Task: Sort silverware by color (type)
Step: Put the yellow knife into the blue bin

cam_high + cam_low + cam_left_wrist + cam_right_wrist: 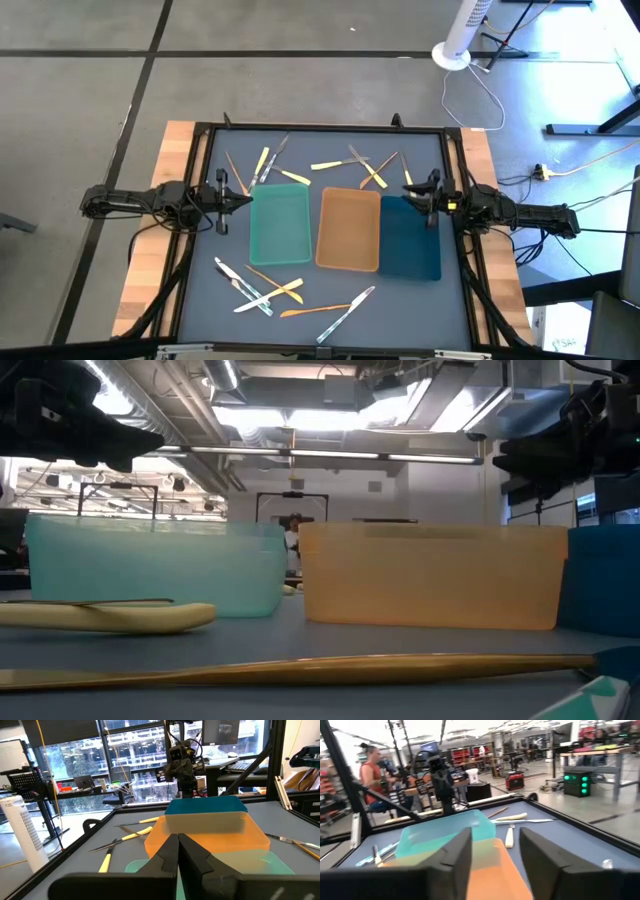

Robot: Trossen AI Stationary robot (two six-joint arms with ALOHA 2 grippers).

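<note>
Grey surface (200, 290) carries three trays side by side: teal tray (279, 224), tan tray (348, 229), dark-blue tray (411, 237). All trays hold nothing. Left pincer (240, 199) at teal tray's outer edge, fingers pressed together. Right pincer (412, 198) over dark-blue tray's far corner, fingers spread. Silverware (262, 286) scattered in two clusters on surface, beyond and before trays.

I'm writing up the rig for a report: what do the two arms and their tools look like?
Both arms are dark, near black, jointed and slim, with dark cables trailing off the table edge. The left tool and right tool each end in two blocky dark fingers. The right arm has a small yellow mark near its wrist.
</note>
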